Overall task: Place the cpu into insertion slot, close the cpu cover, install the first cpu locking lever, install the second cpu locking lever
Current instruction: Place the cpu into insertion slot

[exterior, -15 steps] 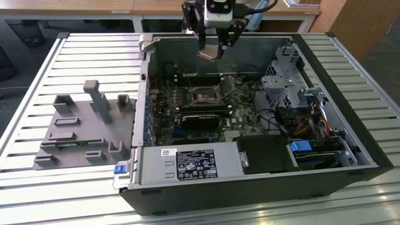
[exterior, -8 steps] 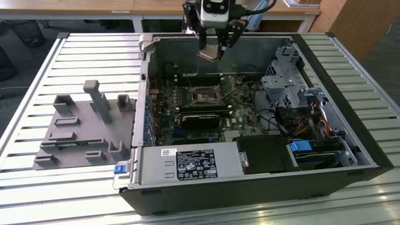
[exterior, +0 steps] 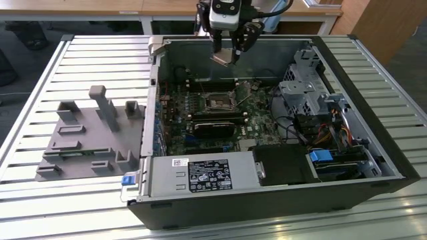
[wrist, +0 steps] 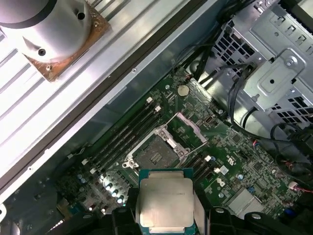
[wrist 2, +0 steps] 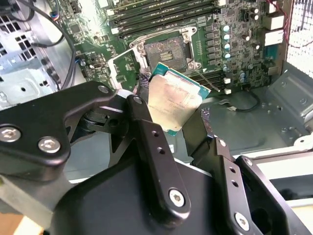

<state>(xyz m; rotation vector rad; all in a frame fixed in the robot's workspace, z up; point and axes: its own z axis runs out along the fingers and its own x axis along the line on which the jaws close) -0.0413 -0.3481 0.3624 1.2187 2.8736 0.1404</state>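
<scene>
My gripper (exterior: 227, 54) hangs over the back of the open computer case, shut on the cpu (exterior: 224, 58). The cpu (wrist 2: 173, 100) is a silver-topped square chip with a green edge, pinched at two opposite sides between the black fingers (wrist 2: 146, 122). It is tilted and well above the board. The insertion slot (exterior: 219, 102) lies open and empty on the green board below, in both wrist views (wrist 2: 166, 51) (wrist: 154, 154). The cpu cover (wrist: 188, 128) is swung up beside the slot (wrist 2: 123, 66). In the first wrist view the cpu (wrist: 165, 200) sits just short of the slot.
Black memory slots (exterior: 213, 120) lie in front of the slot. A metal drive cage (exterior: 307, 95) with cables fills the case on the exterior view's right, with a power supply (exterior: 203, 175) in front. A grey fixture (exterior: 87, 135) stands on the slatted table (exterior: 40, 210) at the left.
</scene>
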